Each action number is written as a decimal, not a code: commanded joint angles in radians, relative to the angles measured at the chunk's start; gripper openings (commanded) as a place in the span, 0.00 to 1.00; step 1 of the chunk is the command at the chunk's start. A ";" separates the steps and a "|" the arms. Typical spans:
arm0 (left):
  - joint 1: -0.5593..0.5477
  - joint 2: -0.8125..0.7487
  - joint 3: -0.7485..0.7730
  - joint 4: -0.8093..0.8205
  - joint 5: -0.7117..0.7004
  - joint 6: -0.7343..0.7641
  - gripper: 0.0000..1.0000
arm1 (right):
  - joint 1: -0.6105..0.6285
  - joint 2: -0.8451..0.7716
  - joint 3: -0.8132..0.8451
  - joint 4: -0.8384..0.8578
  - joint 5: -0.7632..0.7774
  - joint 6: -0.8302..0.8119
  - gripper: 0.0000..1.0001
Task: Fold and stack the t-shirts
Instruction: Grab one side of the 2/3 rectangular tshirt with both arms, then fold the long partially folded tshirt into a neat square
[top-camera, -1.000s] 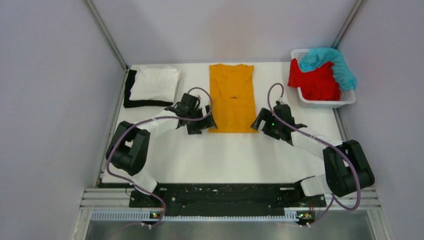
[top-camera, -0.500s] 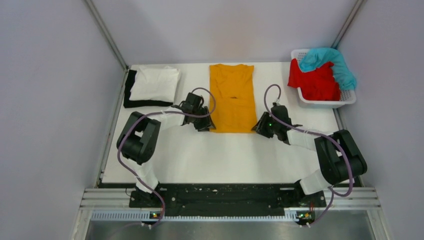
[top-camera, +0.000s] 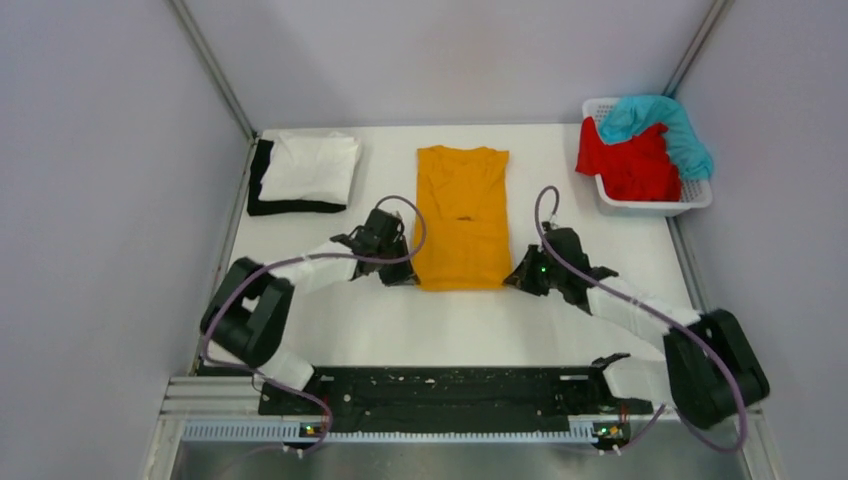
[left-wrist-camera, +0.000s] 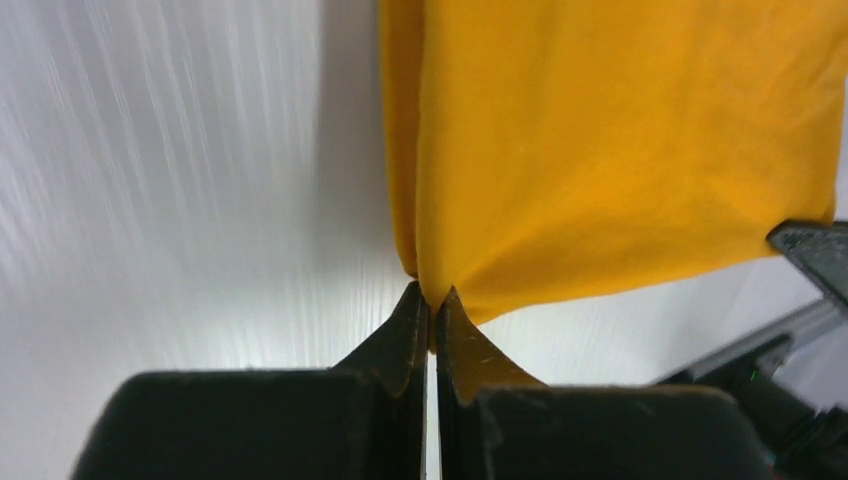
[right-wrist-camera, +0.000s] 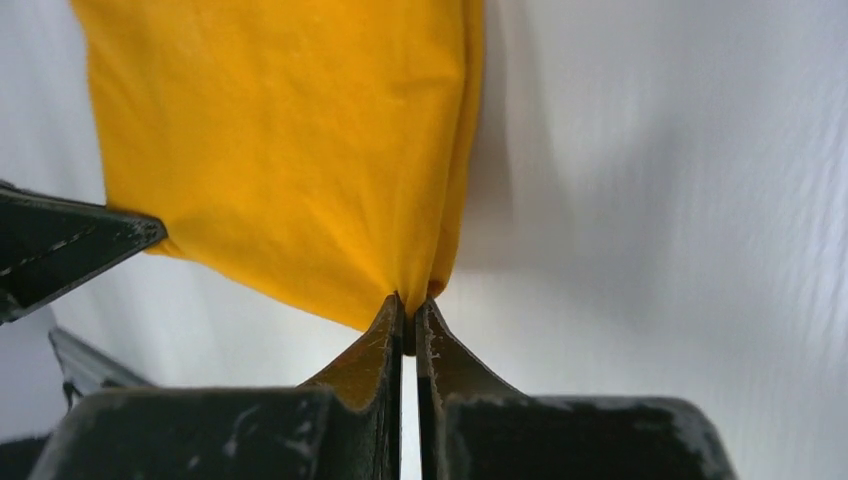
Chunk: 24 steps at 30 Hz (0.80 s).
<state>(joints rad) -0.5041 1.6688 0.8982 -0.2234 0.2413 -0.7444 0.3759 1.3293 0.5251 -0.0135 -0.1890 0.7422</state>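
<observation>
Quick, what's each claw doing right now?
Left claw: closed on the mustard-orange t-shirt, near left corner.
Right claw: closed on the same shirt, near right corner.

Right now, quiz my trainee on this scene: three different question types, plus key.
1. True or false: the left gripper and right gripper are each shut on the mustard-orange t-shirt.
2. How many t-shirts are in the basket?
3. The white t-shirt lies: A on the black t-shirt; B in the basket; C under the mustard-orange t-shirt.
Key: 1 true; 2 two, red t-shirt and teal t-shirt; 3 A.
</observation>
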 joint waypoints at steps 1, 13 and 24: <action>-0.123 -0.323 -0.150 -0.154 -0.135 -0.055 0.00 | 0.131 -0.371 -0.089 -0.274 -0.028 0.051 0.00; -0.219 -0.770 -0.172 -0.254 -0.290 -0.087 0.00 | 0.192 -0.772 0.022 -0.489 -0.033 0.063 0.00; -0.005 -0.284 0.245 -0.197 -0.251 0.087 0.00 | 0.061 -0.282 0.335 -0.306 0.237 -0.092 0.00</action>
<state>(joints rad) -0.6029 1.2354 1.0088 -0.4595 -0.0475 -0.7464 0.5152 0.9474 0.7765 -0.4332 -0.0265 0.7254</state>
